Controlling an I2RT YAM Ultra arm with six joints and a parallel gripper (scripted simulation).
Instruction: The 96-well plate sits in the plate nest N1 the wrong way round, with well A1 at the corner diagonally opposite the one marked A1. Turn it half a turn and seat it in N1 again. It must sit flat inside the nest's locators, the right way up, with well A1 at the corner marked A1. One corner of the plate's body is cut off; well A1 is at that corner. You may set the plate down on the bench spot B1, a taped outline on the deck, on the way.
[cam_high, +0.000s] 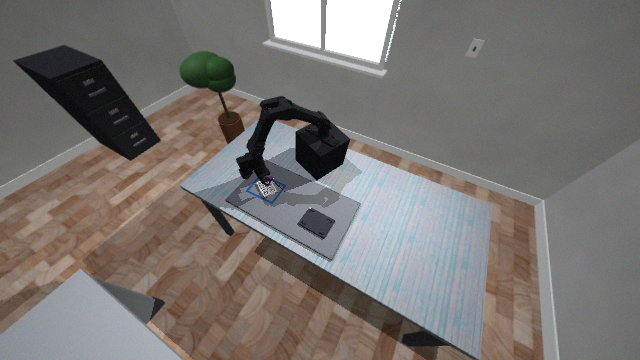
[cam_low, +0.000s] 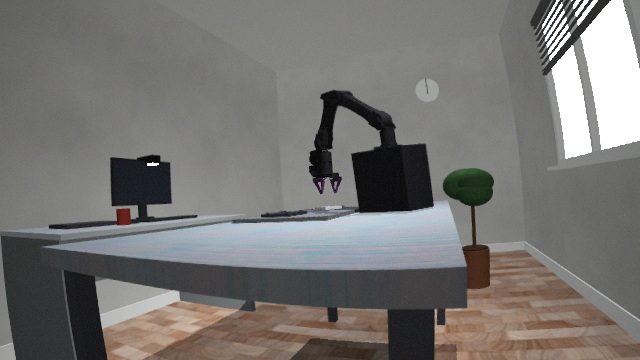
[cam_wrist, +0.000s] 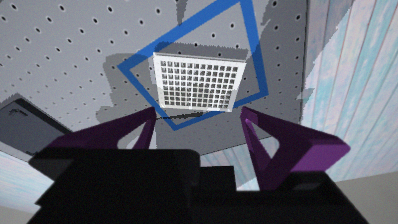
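Observation:
The white 96-well plate lies flat inside the blue taped outline B1 on the grey perforated deck; it also shows in the top view. My gripper hangs above it with its purple fingers wide open and empty, one on each side of the plate's near edge in the wrist view. In the exterior view the gripper is clearly above the deck. The dark plate nest N1 stands empty further along the deck. I cannot make out the plate's cut corner.
The arm's black base box stands behind the deck. The grey deck lies on the pale table. A second desk with a monitor and a red cup stands apart.

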